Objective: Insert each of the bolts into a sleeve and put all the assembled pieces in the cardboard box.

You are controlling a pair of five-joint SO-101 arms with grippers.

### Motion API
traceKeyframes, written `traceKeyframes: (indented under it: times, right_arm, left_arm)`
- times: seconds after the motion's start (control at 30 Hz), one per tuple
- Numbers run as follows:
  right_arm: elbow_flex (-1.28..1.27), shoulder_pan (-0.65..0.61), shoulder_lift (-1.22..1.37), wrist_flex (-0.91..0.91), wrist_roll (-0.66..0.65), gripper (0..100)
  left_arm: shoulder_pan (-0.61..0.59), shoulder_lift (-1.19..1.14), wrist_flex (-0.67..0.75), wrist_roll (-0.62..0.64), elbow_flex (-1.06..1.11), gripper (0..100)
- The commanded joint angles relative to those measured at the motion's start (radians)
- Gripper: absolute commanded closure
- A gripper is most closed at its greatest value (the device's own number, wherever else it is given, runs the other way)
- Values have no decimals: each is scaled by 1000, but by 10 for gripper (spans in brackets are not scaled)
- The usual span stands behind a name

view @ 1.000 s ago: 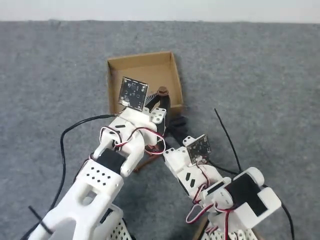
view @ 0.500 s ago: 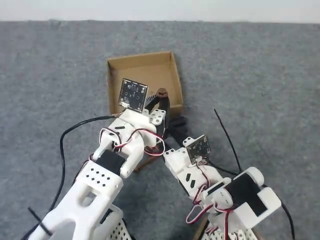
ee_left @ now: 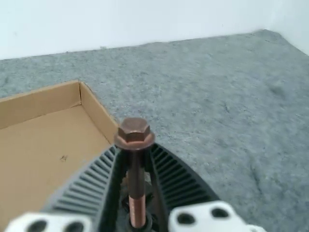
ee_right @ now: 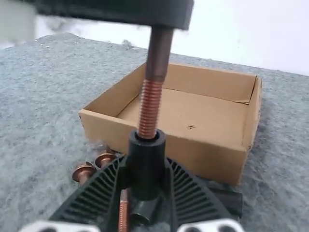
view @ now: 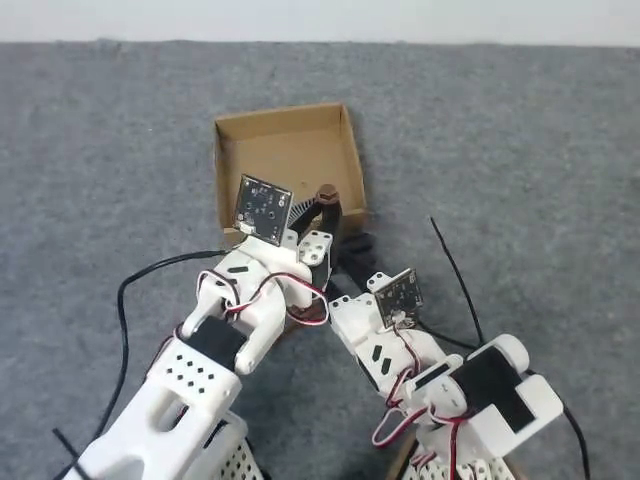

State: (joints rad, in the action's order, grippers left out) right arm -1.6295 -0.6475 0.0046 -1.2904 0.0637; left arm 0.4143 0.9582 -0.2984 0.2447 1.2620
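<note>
high: fixed overhead, looking down over surface (view: 520, 150), cardboard box (view: 290, 160) upper centre | left wrist: close behind left hand (ee_left: 134, 154), facing box | right wrist: low, close behind right hand (ee_right: 145, 169), facing box | shared: box

The head of the bolt (ee_right: 150, 104) was in plain view above the jaws; the left arm (view: 240, 310) covered much of the near wall of the cardboard box (view: 285, 125).

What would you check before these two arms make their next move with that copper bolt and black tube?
1. Left gripper shut on bolt: ok.
2. Right gripper shut on sleeve: ok.
3. Bolt tip inside sleeve mouth: ok.
4. Bolt fully in: not ok, thread shows above the sleeve.
5. Cardboard box has room: ok.
6. Bolt and sleeve exactly in line: cannot tell.
</note>
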Motion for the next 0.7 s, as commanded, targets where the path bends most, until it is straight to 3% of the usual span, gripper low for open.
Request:
traceKeyframes:
  times: [0.0,0.67]
  right_arm:
    - [2,19,-65,-28,-25,991]
    - [-11,68,-65,-77,-26,991]
  left_arm:
    - [5,49,34,-8,-18,988]
    - [20,54,37,-6,62,988]
